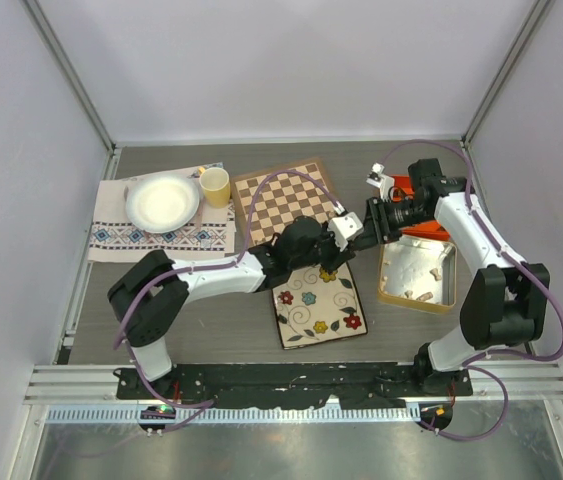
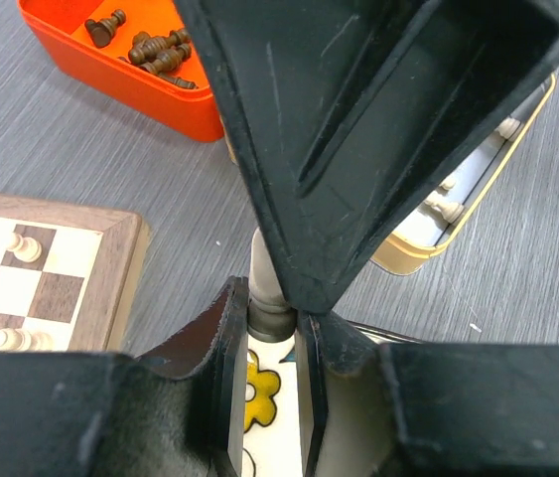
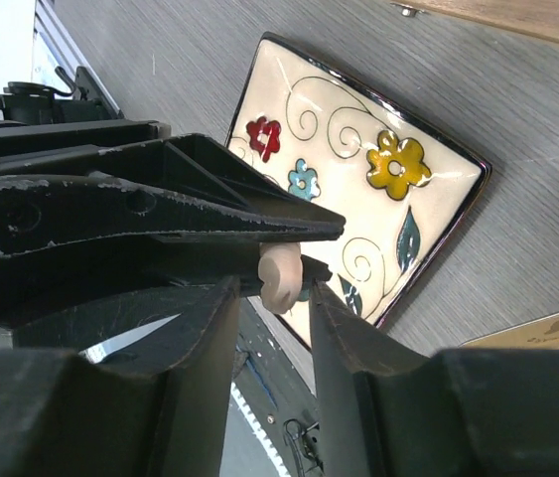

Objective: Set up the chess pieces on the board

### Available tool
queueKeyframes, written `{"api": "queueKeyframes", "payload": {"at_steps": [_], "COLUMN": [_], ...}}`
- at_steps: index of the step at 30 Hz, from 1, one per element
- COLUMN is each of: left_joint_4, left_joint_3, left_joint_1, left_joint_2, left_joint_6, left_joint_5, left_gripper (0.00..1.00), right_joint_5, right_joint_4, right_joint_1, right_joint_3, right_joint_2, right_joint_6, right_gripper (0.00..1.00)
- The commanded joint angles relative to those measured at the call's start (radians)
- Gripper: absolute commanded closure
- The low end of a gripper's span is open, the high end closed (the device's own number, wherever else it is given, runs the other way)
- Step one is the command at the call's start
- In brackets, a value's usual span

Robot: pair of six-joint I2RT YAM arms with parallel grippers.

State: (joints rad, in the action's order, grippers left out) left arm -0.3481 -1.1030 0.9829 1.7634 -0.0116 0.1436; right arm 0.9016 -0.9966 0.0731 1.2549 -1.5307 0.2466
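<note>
One pale cream turned wooden chess piece is being held in the air over the far edge of one square cream plate painted with coloured flowers, just beside a corner of the one square wooden chessboard with light and dark checks. The piece is being grasped at its lower part by the two fingers of the left gripper, which are being kept clenched on it. The two fingers of the right gripper are being closed, one on each side of the same piece, with a narrow gap showing on both sides in the right wrist view.

Two further pale pieces are being seen standing upright on the board in the left wrist view, one on a dark square and one nearer the camera; how many are standing on the rest of the board cannot be told.

One orange plastic tray is being shown beyond the board with a small heap of dark brown pieces, too tangled to be counted. One rectangular cream-rimmed metal tin is lying beside the floral plate, and several pale pieces are being made out in it.

On the grey desk, left of the board, one patterned cloth is being covered in part by one round white plate and one yellow cup.
</note>
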Motion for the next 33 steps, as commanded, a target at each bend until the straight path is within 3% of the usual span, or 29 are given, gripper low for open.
{"api": "queueKeyframes", "payload": {"at_steps": [1,8,14,15,17,18,21,28,31,33], "left_joint_4": [-0.057,-0.065,-0.065,-0.066,-0.074,-0.077,-0.075,0.122,0.234,0.341], "left_joint_3": [0.005,0.009,0.014,0.017,0.032,0.038,0.064,0.136,0.175,0.189], "left_joint_1": [0.003,0.003,0.003,0.003,0.003,0.003,-0.001,-0.039,-0.091,-0.153], "left_joint_2": [-0.055,-0.051,-0.068,-0.074,-0.096,-0.104,-0.145,-0.320,-0.448,-0.555], "left_joint_6": [-0.013,-0.010,-0.005,-0.004,0.001,0.005,0.006,0.085,0.128,0.151], "left_joint_5": [0.034,0.034,0.022,0.019,0.011,0.008,0.007,-0.033,-0.058,-0.055], "left_gripper": [0.91,0.91,0.82,0.69,0.56,0.44,0.29,0.20,0.06,0.05], "right_joint_5": [-0.010,0.008,0.025,0.025,0.023,0.022,0.008,-0.099,-0.159,-0.190], "right_joint_4": [0.029,0.027,0.024,0.023,0.026,0.026,0.030,0.105,0.151,0.167], "right_joint_1": [0.014,0.017,0.019,0.019,0.017,0.017,0.019,0.019,0.019,0.024], "right_joint_3": [0.041,0.046,0.052,0.054,0.061,0.064,0.078,0.098,0.089,0.090], "right_joint_2": [-0.009,-0.029,-0.020,-0.017,-0.016,-0.016,-0.014,-0.002,0.006,0.009], "right_joint_6": [-0.036,-0.041,-0.021,-0.021,-0.017,-0.012,-0.006,0.011,0.026,0.037], "right_gripper": [0.63,0.99,0.99,0.99,0.99,0.99,0.99,0.99,0.99,0.99]}}
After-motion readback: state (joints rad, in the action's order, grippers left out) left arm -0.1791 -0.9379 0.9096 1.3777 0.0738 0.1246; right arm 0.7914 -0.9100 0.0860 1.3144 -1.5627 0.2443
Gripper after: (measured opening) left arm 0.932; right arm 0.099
